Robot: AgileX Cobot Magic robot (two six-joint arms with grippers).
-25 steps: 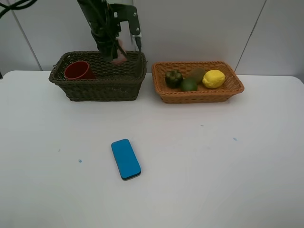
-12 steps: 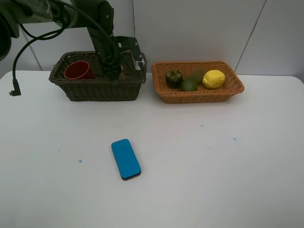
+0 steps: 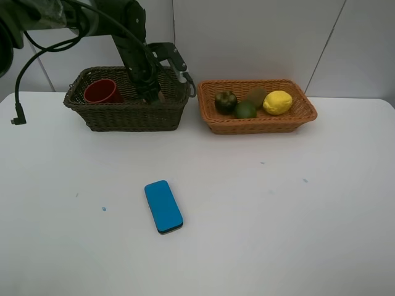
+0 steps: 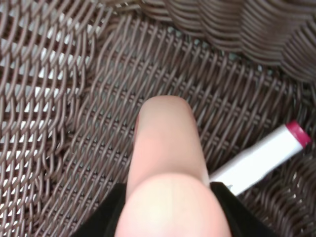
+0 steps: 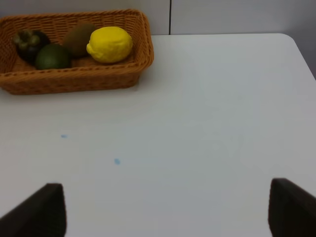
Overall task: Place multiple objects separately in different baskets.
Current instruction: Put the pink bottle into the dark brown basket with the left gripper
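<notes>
Sorting nearly done: from above, red cup [image 3: 102, 91] sits in the dark basket [image 3: 126, 114], fruit in the orange basket [image 3: 256, 123] beside it, blue block [image 3: 163, 206] left on the table [image 3: 296, 222] well in front. Left wrist: my left gripper [image 4: 170, 217] clamps the pink bottle [image 4: 165, 143] low inside, white marker [image 4: 259, 158] alongside. Right wrist: my right gripper [image 5: 165, 212] fingers wide apart, empty.

Left arm [image 3: 126, 37]: we see dark, glossy links, rounded at the joints.
Cables [image 3: 37, 58]: we see black leads looping off the arm, one hanging free and ending in a small plug.
Left gripper [image 3: 162, 79]: we see a dark bracket-like frame; its fingers are hidden from above.
Left gripper, wrist view: we see only black edges low in frame, probably finger bases.
Right gripper [image 5: 168, 212]: we see two black, blocky, matte fingertips [image 5: 42, 210], no markings visible.
</notes>
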